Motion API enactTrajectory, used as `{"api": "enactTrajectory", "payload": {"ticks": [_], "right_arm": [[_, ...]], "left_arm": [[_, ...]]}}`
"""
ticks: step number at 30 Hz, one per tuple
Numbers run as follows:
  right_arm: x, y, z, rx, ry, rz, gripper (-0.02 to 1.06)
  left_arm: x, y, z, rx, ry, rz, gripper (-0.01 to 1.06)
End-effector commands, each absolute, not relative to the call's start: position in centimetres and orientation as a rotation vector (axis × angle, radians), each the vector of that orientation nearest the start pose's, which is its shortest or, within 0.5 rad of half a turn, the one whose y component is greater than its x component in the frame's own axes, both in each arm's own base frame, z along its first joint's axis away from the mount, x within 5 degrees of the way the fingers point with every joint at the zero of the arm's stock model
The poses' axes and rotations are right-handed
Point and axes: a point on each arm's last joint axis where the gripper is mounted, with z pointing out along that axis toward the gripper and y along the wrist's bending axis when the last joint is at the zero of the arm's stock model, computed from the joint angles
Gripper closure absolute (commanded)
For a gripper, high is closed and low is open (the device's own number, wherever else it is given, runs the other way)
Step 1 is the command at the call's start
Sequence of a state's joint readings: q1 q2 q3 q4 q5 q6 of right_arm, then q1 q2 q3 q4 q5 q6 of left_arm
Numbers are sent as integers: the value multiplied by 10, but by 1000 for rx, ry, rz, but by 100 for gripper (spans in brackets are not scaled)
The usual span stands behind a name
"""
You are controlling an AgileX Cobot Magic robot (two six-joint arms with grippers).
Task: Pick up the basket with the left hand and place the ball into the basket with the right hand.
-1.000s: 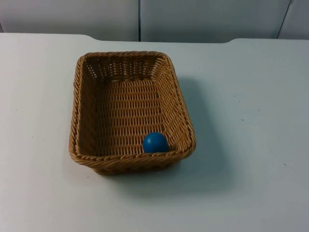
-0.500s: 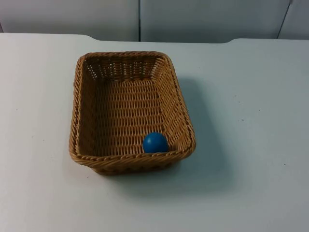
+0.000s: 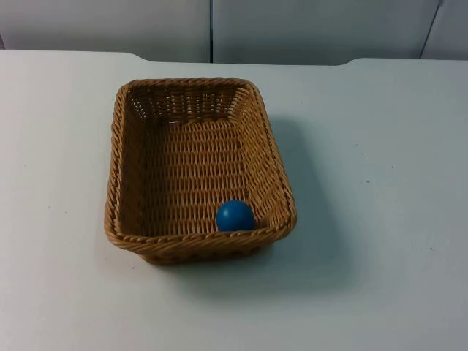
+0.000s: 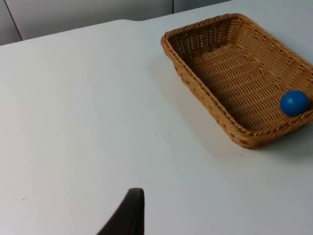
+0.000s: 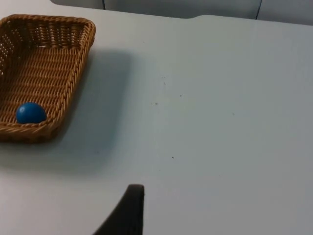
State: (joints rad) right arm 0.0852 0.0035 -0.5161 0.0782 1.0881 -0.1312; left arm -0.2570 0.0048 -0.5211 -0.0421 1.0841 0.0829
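The blue ball (image 3: pixel 235 216) already lies inside the woven basket (image 3: pixel 117 161), down in the near right-hand corner, touching or almost touching the near wall and close to the right wall. The basket itself stands flat on the white table (image 3: pixel 387 183), roughly in the middle of it and a little to the left, its long sides running away toward the grey partition wall (image 3: pixel 307 29). Seen from the left wrist, the basket (image 4: pixel 205 103) sits well apart from the left gripper (image 4: pixel 128 215), with a wide stretch of bare table between them; one dark fingertip is visible there, and whether that gripper is spread or closed I cannot tell. The right wrist view gives the same account from the other side: the basket (image 5: pixel 78 63) with the ball (image 5: pixel 30 112) in its corner is well off from the right gripper (image 5: pixel 128 213), whose opening likewise cannot be told. Neither gripper has hold of anything that can be seen, and both arms appear to be waiting back from the work. As a judgement, the goal is met: the ball is in, the basket is back on the table, and nothing seems left to do.
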Motion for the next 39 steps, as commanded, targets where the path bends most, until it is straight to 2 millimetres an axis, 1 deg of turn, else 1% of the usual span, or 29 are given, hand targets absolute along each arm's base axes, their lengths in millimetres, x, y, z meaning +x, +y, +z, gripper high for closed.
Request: {"api": "enactTrajectory", "payload": {"ticks": [1, 7, 10, 11, 13, 18, 27, 30, 35, 39], "right_arm": [[-8, 6, 278, -229, 2045, 67, 0], [-8, 6, 278, -229, 2045, 67, 0], [-8, 6, 279, -222, 2041, 79, 0], [-8, 7, 279, -187, 2043, 115, 0], [-8, 8, 279, -175, 2042, 131, 0], [-8, 8, 279, -175, 2040, 131, 0], [-8, 8, 280, -151, 2038, 160, 0], [-8, 10, 280, -158, 2037, 178, 0], [-8, 10, 279, -242, 2035, 136, 0], [-8, 10, 279, -242, 2035, 136, 0]], "left_arm": [[-8, -2, 280, 368, 2018, -171, 0], [-8, -2, 280, 368, 2018, -171, 0], [-8, -2, 280, 368, 2018, -171, 0], [-8, -2, 280, 368, 2018, -171, 0], [-8, -2, 280, 368, 2018, -171, 0], [-8, -2, 280, 368, 2018, -171, 0], [-9, -5, 280, 363, 2020, -211, 0], [-8, -3, 280, 329, 2026, -208, 0], [-8, -3, 280, 329, 2026, -209, 0], [-9, -6, 280, 383, 2015, -219, 0]]}}
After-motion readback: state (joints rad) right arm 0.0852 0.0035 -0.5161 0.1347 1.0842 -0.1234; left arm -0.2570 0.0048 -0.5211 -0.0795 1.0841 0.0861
